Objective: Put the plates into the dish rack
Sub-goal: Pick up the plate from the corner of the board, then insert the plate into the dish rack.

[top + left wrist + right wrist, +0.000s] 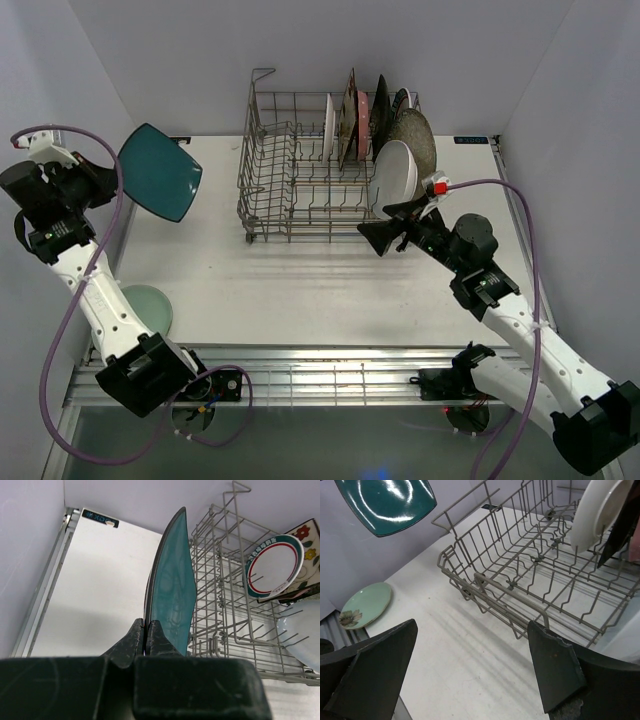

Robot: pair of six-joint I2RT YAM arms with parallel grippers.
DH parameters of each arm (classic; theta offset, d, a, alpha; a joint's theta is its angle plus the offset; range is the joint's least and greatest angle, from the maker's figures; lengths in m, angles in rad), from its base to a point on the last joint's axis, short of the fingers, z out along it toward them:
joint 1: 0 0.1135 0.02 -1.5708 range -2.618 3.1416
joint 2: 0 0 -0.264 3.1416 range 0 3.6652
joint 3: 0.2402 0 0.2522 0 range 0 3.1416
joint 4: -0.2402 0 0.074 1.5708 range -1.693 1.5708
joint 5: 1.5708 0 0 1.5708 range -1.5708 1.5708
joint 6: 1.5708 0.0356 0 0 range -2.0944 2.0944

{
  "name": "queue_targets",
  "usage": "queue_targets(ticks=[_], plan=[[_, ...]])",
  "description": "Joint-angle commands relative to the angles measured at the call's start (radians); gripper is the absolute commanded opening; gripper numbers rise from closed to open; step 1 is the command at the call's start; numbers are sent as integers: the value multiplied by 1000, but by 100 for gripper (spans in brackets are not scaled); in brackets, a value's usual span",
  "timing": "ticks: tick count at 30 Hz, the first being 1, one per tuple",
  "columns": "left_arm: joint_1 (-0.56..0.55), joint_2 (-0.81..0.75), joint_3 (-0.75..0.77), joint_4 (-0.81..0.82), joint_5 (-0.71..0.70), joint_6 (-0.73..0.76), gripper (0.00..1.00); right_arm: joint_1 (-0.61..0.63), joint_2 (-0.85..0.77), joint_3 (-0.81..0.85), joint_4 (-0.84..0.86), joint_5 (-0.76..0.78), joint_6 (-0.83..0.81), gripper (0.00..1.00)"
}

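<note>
My left gripper [116,180] is shut on the edge of a teal square plate [160,172], holding it in the air left of the dish rack [290,185]. In the left wrist view the plate [172,590] stands on edge between the shut fingertips of the left gripper [145,625], beside the rack [225,600]. Several plates [385,130] stand upright in the rack's right half, a large white one [395,175] nearest. My right gripper [385,228] hangs open and holds nothing, just in front of the rack's right corner; the right wrist view has that gripper [472,624] above bare table.
A pale green plate [150,305] with a flower print lies flat on the table's near left, also in the right wrist view as the green plate [366,605]. A metal rail [320,375] runs along the near edge. Walls close in the back and both sides.
</note>
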Motion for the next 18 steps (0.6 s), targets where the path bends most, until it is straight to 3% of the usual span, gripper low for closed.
queue_targets(ticks=[1, 11, 18], plan=[[-2, -65, 105, 45, 76, -31, 0, -1, 41, 73, 84, -90, 26, 96], [-2, -82, 309, -53, 159, -62, 0, -2, 176, 163, 187, -254, 98, 94], [-2, -48, 347, -32, 394, -189, 0, -1, 251, 199, 274, -334, 168, 94]])
